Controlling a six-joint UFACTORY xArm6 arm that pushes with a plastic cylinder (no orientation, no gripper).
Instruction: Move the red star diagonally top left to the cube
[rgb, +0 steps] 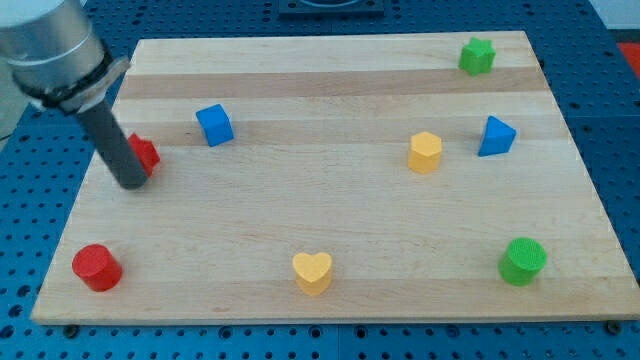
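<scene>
The red star (145, 154) lies near the board's left edge, partly hidden behind my rod. My tip (131, 184) rests on the board just below and left of the star, touching or nearly touching it. The blue cube (214, 124) sits above and to the right of the star, a short gap away.
A red cylinder (96, 267) is at the bottom left. A yellow heart (312, 272) is at bottom centre. A yellow block (425, 152), a blue wedge-like block (495, 136), a green star (477, 55) and a green cylinder (523, 260) are on the right of the wooden board (330, 200).
</scene>
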